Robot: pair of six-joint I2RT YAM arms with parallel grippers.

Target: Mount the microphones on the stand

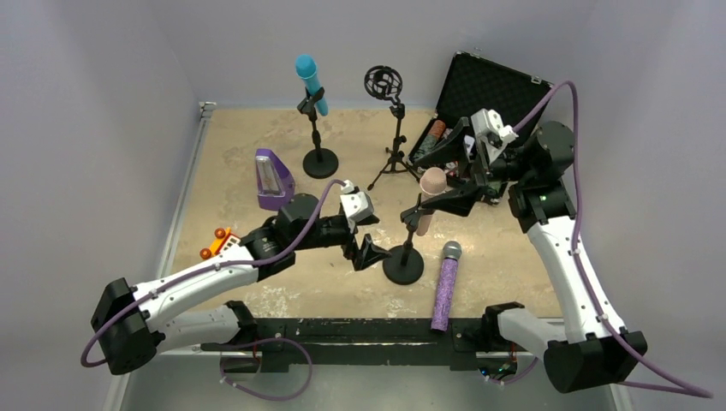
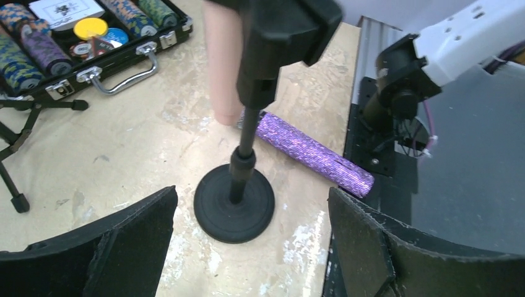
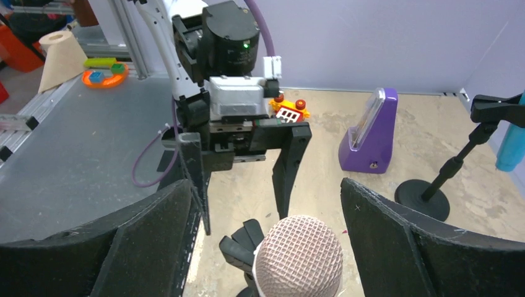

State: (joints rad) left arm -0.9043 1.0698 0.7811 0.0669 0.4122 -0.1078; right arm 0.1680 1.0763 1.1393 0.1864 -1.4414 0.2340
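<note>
The pink microphone stands up in the black clip at the top of a short stand with a round base. This stand is in the middle of the table, a bit to the near side. The microphone's round head points up.

The right gripper is up at the pink microphone's head. Its 2 fingers are wide apart, 1 on each side of the head, and they do not squeeze it.

The left gripper is well above the table, just to the left of the stand's upper part. Its 2 fingers are wide apart too, and they hold nothing.

The purple glitter microphone lies flat on the table, just to the right of the stand's round base, with its grey head pointing to the far side.

The blue microphone is clipped in a second stand at the far side, left of the middle. Right of it is a stand with 3 legs and a round black holder on top.

An open black case with round chips inside is at the far right. A purple metronome is on the left, and a small orange toy lies nearer on the left.
</note>
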